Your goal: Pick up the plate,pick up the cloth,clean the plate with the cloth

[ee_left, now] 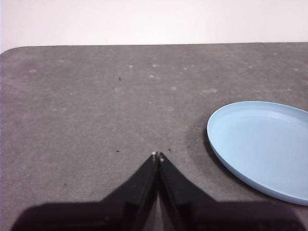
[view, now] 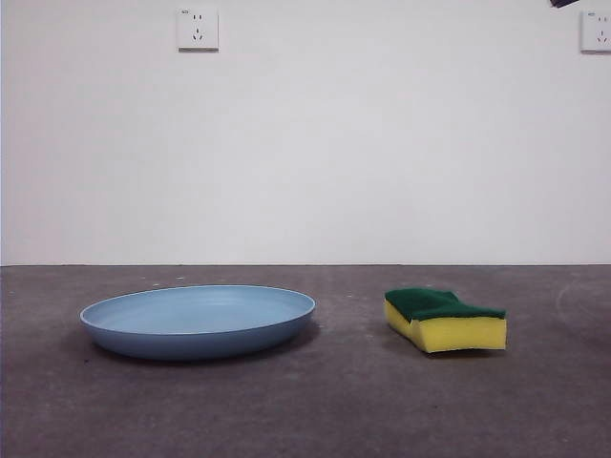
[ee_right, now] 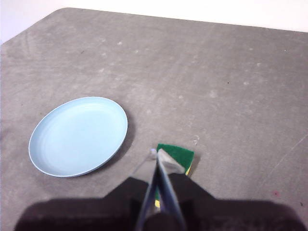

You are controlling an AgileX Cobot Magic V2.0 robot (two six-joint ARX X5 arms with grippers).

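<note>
Status: nothing begun. Plate not lifted, cloth not lifted, no wiping done; all three steps outstanding, judging by how things lie.

Plate (view: 198, 321): wide, shallow, round; light blue, matte, low raised rim. Flat on the grey desk (view: 315, 410), well in from the far edge, empty, no visible soiling. Untouched by either arm.

Cloth (view: 445, 320) (in fact a kitchen sponge): rectangular yellow foam body, dark green scouring layer uppermost, wavy edges. Flat on the desk beside the plate, apart from it with bare surface between; about as far in from the far edge as the plate. Much smaller than the plate.

Left gripper (ee_left: 158, 156): raised above bare desk, plate off to one side, rounded far corner of the desk ahead. Jaws pressed together tip to tip, holding nothing.

Right gripper (ee_right: 157, 154): raised above the desk, roughly over the cloth, plate to one side. Jaws together, nothing between them.

Front view: arms absent save a dark tip at the top corner.

Other: two wall sockets (view: 198, 29) on the white wall beyond the far edge.
</note>
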